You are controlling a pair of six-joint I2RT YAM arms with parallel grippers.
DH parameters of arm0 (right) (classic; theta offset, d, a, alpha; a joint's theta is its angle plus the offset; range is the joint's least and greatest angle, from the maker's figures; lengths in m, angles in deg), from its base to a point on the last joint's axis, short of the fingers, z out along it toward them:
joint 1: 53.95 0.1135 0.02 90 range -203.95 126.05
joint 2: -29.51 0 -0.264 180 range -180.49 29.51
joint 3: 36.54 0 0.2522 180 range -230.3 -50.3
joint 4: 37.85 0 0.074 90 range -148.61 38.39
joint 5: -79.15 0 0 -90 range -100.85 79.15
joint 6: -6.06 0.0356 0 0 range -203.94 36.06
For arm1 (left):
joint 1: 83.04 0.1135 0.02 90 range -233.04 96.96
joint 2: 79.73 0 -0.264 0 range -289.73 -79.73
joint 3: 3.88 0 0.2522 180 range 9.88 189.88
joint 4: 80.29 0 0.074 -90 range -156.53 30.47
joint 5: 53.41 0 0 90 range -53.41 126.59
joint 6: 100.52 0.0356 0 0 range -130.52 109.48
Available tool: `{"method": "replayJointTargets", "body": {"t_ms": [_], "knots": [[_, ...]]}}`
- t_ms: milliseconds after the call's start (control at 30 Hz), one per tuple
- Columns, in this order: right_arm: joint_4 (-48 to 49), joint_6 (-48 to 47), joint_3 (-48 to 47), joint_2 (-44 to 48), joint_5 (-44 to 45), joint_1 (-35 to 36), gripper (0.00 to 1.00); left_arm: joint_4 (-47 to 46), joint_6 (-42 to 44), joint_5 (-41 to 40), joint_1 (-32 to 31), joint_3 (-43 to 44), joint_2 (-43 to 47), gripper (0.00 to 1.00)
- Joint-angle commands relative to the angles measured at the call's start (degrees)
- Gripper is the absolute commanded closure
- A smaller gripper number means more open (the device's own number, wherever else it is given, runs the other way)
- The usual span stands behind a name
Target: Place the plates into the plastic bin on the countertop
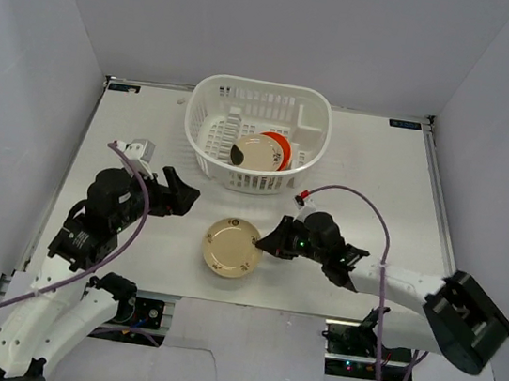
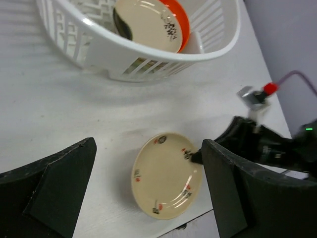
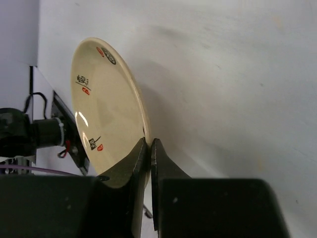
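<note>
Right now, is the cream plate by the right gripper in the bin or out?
Out. The cream plate is held above the countertop in front of the plastic bin, the right gripper shut on its rim.

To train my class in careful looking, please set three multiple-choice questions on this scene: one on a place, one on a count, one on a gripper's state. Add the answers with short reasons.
1. Where is the cream plate that is outside the plastic bin?
A. Above the countertop, in front of the bin
B. Balanced on the bin's rim
C. In the far left corner

2. How many plates lie in the bin?
A. One
B. Two
C. Four

3. How is the right gripper?
A. Open, above the bin
B. Open, well clear of the plate
C. Shut on the plate's rim

Answers:
1 A: it is held above the countertop between the open left gripper and the right gripper.
2 B: a cream plate with a dark mark and a red-orange one.
3 C: the right wrist view shows its fingers pinched on the rim.
</note>
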Motion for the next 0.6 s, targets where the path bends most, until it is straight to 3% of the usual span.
{"method": "replayJointTargets", "body": {"t_ms": [0, 100, 200, 367, 567], "knots": [[-6.5, -5.8, -7.7, 12.5, 4.7, 0.6, 0.92, 6.4, -1.4, -7.1, -0.3, -2.7, 6.4, 0.02], [-12.9, -11.8, -14.9, 19.1, 11.2, -0.1, 0.92, 4.9, -1.7, -6.9, -0.3, -4.1, 8.9, 0.02], [-19.2, -17.2, -24.9, 16.9, 15.0, -4.3, 0.92, 3.4, -2.4, -8.6, -0.3, -5.4, 8.2, 0.02], [-23.3, -22.2, -42.1, 3.4, 17.7, -12.4, 0.92, 2.7, -2.6, -10.0, -0.4, -9.3, 8.4, 0.02], [-31.7, -25.1, -59.5, -15.2, 17.0, -16.0, 0.92, 1.6, -1.7, -8.9, -0.2, -9.7, 8.6, 0.02]]}}
